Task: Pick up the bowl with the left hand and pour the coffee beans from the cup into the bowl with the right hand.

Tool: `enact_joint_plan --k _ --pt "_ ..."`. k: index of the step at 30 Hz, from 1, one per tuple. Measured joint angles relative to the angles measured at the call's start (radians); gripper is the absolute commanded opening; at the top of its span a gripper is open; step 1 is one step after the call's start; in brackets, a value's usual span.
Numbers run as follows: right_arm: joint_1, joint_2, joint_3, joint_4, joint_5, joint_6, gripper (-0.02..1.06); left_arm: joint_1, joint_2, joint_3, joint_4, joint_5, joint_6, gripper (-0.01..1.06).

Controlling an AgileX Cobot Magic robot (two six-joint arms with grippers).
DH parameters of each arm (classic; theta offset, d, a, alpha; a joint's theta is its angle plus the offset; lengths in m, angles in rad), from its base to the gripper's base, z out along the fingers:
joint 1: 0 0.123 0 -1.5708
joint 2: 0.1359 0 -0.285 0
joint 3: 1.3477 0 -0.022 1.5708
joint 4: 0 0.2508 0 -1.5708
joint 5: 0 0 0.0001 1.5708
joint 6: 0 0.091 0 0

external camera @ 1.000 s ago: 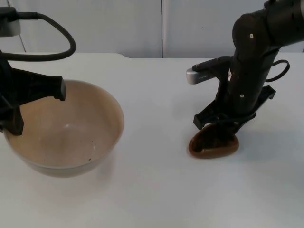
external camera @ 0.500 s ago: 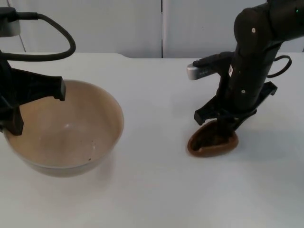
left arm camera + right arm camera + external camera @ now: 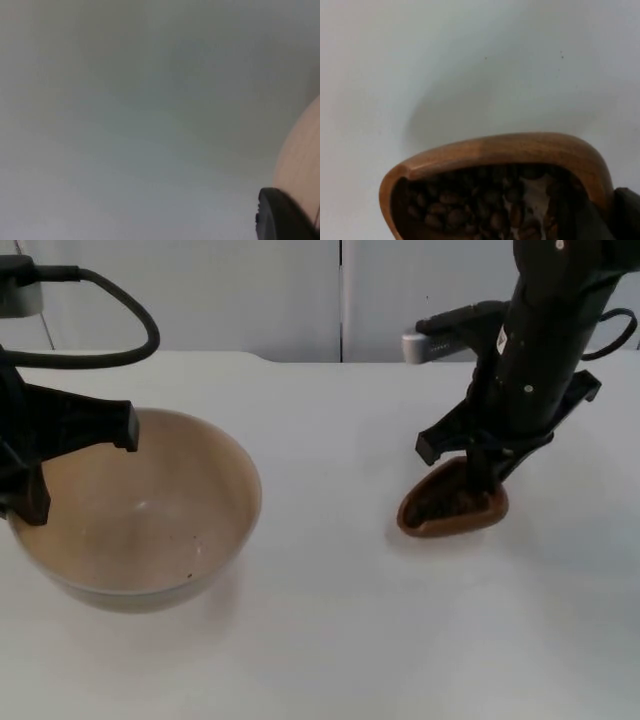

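Observation:
A wide beige bowl (image 3: 140, 510) stands at the table's left side. My left gripper (image 3: 28, 490) is shut on its left rim; in the left wrist view the bowl's outer wall (image 3: 302, 150) lies against a black fingertip (image 3: 280, 217). At the right, a small brown wooden cup (image 3: 452, 508) holds dark coffee beans (image 3: 470, 210). My right gripper (image 3: 485, 480) comes down from above and is shut on the cup's right rim, one finger inside among the beans. The cup (image 3: 495, 150) hangs a little above the table, upright, its shadow under it.
White table top (image 3: 330, 620) runs between bowl and cup, about a hand's width of free surface. The grey partition wall (image 3: 300, 290) closes off the far edge. A few dark specks lie inside the bowl.
My right gripper has risen and shifted slightly toward the wall, carrying the cup off the table. The bowl and the left arm have stayed still.

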Motion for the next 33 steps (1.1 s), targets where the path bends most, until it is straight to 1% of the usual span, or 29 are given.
enact_joint_plan --k 4,7,11,12,16,17,21,22,26,33 --pt "0.0 -0.006 0.0 0.011 0.035 -0.007 0.0 0.0 0.0 0.0 0.0 0.0 0.0 0.0" --pt "0.0 -0.028 0.002 0.038 0.053 -0.023 0.0 0.0 0.0 0.0 0.0 0.0 0.0 0.0" --pt "0.0 -0.119 0.002 0.07 0.085 -0.036 0.0 0.0 0.0 0.0 0.0 0.0 0.0 0.0" --pt "0.0 -0.119 0.002 0.07 0.085 -0.036 0.0 0.0 0.0 0.0 0.0 0.0 0.0 0.0" --pt "0.0 -0.208 -0.004 0.082 0.142 -0.044 0.0 0.0 0.0 0.0 0.0 0.0 0.0 0.0" --pt "0.0 -0.208 -0.004 0.082 0.142 -0.044 0.0 0.0 0.0 0.0 0.0 0.0 0.0 0.0" --pt "0.0 -0.26 -0.053 0.085 0.246 -0.055 0.0 0.0 0.0 0.0 0.0 -0.002 0.0 0.0" --pt "0.0 -0.26 -0.053 0.085 0.246 -0.055 0.0 0.0 0.0 0.0 0.0 -0.002 0.0 0.0" --pt "0.0 -0.269 -0.113 0.085 0.323 -0.067 0.0 0.0 0.0 0.0 0.0 -0.002 0.0 0.0" --pt "0.0 -0.269 -0.12 0.094 0.337 -0.067 0.0 0.0 0.0 0.0 0.0 -0.002 0.0 0.0"
